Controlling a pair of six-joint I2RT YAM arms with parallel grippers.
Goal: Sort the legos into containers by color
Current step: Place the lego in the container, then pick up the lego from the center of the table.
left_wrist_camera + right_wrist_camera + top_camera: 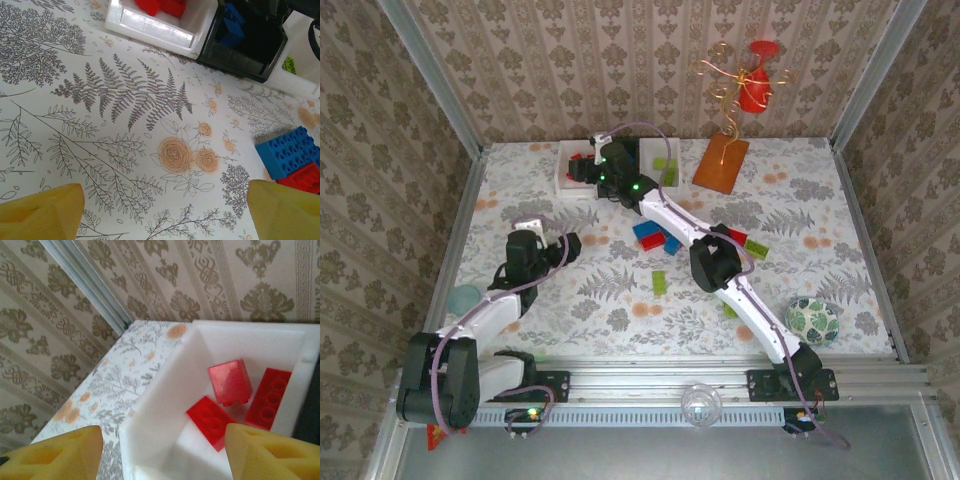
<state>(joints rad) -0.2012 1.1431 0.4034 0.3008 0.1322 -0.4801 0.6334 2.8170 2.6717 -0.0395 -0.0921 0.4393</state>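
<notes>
From my console this reads as a robotics lab cell dressed up to look homely. Bare aluminium posts (432, 78) frame the corners, and damask wallpaper (620, 60) covers the flat walls between them. The right wrist view shows the same metal post and wallpaper rising straight from the desk's edge. The desk (610, 300) wears a printed botanical cloth. The left arm (490, 315) and right arm (750, 300) are bolted to a metal rail (650, 378) along the near edge. The legos (647, 233) and containers (563, 172) sit out on the cloth with a wire ornament (735, 80), like staged props.
</notes>
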